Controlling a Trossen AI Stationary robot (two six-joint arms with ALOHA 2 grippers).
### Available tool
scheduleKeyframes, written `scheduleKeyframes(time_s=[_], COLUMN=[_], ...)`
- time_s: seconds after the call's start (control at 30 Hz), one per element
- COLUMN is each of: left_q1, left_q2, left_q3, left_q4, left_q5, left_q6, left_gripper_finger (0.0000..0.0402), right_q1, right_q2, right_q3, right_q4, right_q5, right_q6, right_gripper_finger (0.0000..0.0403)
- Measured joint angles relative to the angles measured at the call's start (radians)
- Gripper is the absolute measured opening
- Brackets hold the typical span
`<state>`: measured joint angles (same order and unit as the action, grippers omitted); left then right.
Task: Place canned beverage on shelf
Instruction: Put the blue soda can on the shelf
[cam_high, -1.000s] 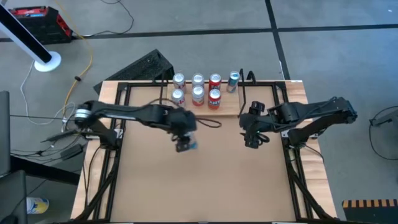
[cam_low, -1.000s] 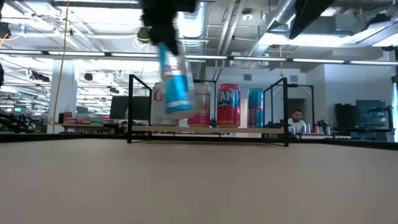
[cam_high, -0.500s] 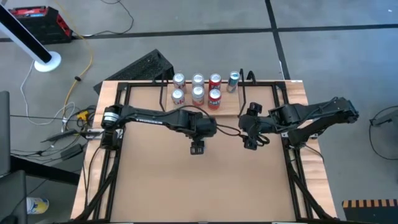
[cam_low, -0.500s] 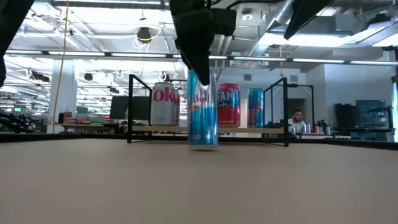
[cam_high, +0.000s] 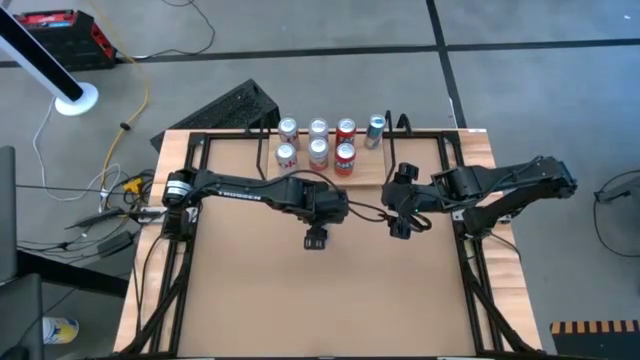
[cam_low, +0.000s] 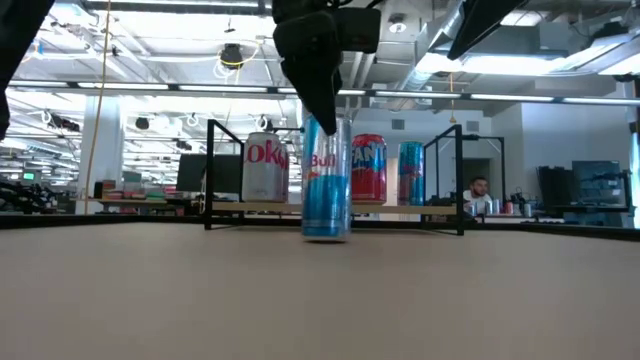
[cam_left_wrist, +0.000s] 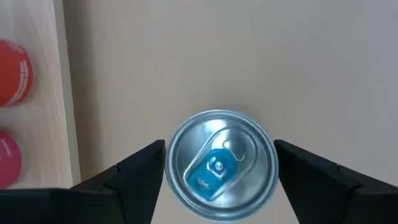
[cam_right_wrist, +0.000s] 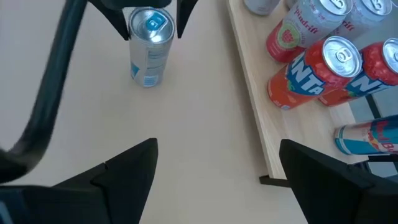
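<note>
A slim blue and silver can (cam_low: 325, 195) stands upright on its base on the brown tabletop, in front of the shelf (cam_low: 250, 207). My left gripper (cam_left_wrist: 219, 146) hangs right over it, open, with one finger on each side of the can's top (cam_left_wrist: 219, 166) and a thin gap at each. In the high view this gripper (cam_high: 316, 238) hides the can. My right gripper (cam_high: 400, 228) waits open to the right of it, above the table, with nothing between its fingers. The right wrist view shows the can (cam_right_wrist: 149, 46) from the side.
The pale wood shelf (cam_high: 365, 172) in its black rod frame stands at the table's far side and holds several cans (cam_high: 318, 150), among them an orange one (cam_right_wrist: 305, 74). A black frame (cam_high: 200, 180) runs along the table's edges. The near half of the tabletop (cam_high: 330, 300) is bare.
My left gripper has gone toward the table's right edge and down with the blue can. The can hung tilted in the air a second ago; it now stands upright on the table in front of the shelf. For the last half second the gripper has kept its place.
</note>
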<state>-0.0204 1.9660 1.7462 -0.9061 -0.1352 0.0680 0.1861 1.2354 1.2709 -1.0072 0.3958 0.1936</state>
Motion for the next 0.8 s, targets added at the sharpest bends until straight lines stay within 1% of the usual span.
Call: scheduleKeyframes(time_s=[0.17, 0.27, 0.47, 0.57, 0.67, 0.73, 0.8], left_q1=[0.0, 0.0, 0.0, -0.001, -0.002, -0.003, -0.003], left_q2=[0.0, -0.002, -0.069, -0.115, -0.167, -0.209, -0.27], left_q3=[0.0, 0.0, 0.0, 0.0, 0.0, -0.008, -0.056], left_q4=[-0.003, -0.004, -0.087, -0.178, -0.283, -0.349, -0.363], left_q5=[0.001, 0.001, 0.0, -0.001, -0.01, -0.044, -0.094], left_q6=[0.041, 0.044, 0.015, -0.005, -0.024, -0.038, -0.045], left_gripper_finger=[0.0291, 0.0295, 0.0295, 0.0295, 0.0295, 0.0295, 0.0295], right_q1=[-0.005, -0.006, -0.011, 0.004, 0.029, 0.048, 0.064], right_q2=[0.0, 0.002, 0.057, 0.111, 0.178, 0.228, 0.278], right_q3=[0.0, 0.0, 0.001, 0.001, 0.001, 0.001, 0.001], right_q4=[-0.001, -0.004, 0.022, 0.089, 0.212, 0.31, 0.404], right_q5=[0.0, -0.001, -0.032, -0.033, -0.031, -0.012, 0.03], right_q6=[0.006, 0.054, 0.079, 0.079, 0.069, 0.054, 0.037], right_gripper_finger=[0.036, 0.036, 0.036, 0.036, 0.036, 0.036, 0.036])
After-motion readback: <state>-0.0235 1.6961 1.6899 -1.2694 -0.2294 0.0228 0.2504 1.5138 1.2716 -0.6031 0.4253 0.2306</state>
